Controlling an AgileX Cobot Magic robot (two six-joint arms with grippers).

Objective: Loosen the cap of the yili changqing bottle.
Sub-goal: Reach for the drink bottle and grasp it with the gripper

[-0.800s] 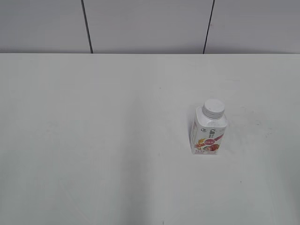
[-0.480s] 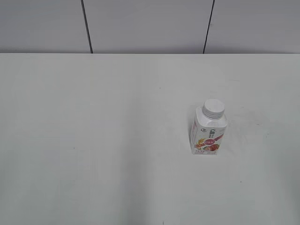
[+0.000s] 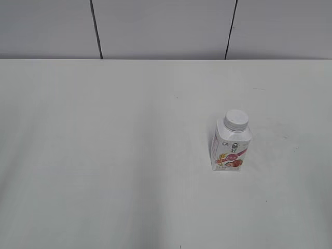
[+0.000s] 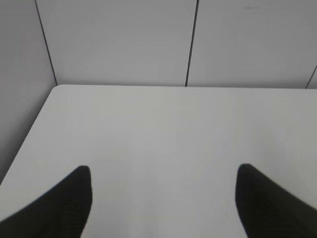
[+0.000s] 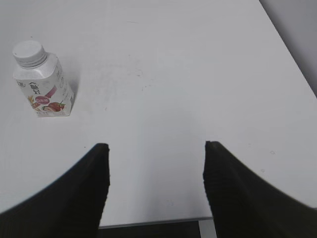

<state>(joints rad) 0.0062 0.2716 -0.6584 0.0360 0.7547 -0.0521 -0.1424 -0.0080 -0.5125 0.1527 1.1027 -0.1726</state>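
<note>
You saw the yili changqing bottle (image 3: 231,146) upright on the tabletop (image 3: 104,155), cap (image 3: 236,120) on; both claws, left claw (image 4: 163,191) and right claw (image 5: 156,166), stood apart, tips in view.

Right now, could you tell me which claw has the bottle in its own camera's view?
The right claw: its view shows the bottle; the left claw sees only table.

Upright capped yili changqing bottle (image 3: 231,147)

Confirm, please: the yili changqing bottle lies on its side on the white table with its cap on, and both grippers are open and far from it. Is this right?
Not quite. The yili changqing bottle stands upright on the table, as the exterior view shows. The rest holds: the cap is on, and the left gripper and right gripper are open, away from it.
</note>
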